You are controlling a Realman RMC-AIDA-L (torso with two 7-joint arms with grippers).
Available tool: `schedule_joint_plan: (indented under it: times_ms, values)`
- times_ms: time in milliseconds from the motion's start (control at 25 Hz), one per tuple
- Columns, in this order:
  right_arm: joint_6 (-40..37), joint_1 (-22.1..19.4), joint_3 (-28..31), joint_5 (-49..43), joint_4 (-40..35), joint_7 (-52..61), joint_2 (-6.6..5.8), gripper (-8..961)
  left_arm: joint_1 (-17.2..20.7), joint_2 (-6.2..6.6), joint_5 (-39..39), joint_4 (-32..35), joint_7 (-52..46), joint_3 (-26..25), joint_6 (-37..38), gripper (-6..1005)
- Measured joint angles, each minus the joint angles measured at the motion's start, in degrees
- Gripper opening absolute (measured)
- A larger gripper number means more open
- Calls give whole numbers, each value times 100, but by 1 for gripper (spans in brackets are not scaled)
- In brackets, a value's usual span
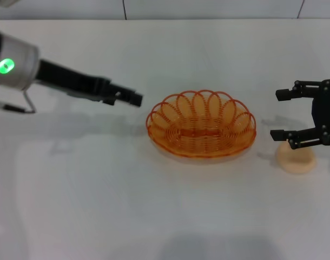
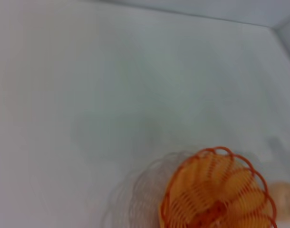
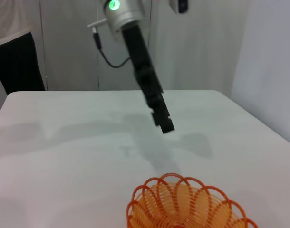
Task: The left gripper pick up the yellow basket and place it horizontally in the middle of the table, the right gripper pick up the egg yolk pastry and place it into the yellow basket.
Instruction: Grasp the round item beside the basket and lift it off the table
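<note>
The egg yolk pastry [image 1: 296, 158] is seen just below the spread right gripper [image 1: 281, 115], right of the yellow basket [image 1: 201, 124]; the left gripper [image 1: 133, 98] is open.

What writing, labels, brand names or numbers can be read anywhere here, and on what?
None can be read in any view.
The yellow basket, the egg yolk pastry and the table carry no print.
The left gripper and right gripper show no readable label.
The left arm bears only a green light, no text.
</note>
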Motion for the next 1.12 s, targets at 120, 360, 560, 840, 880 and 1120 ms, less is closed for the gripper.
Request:
schedule_joint_plan:
  times_ms: [120,360,560,840,880,1120]
  values:
    - [3,-1,0,-1,-14,121,-19,844,391,34,-262,212,1069,-65,139,876]
    - [55,-2,73,-30,-62,337,-44,844,1196,-14,-855,570,3197,-76,130,875]
    - [58,18,86,-43,-60,529,-100,844,1727,-63,-1208,591,4689,-72,182,873]
    - [98,51,88,-184,-75,843,-172,844,2057,-212,-1247,222,6200,-291,352,872]
    - [91,54,87,-190,-76,883,-186,844,2045,-202,-1251,111,6331,-345,404,872]
    - [-98,81,53,-246,-114,1132,-304,843,2015,-22,-1277,-288,6895,-659,908,872]
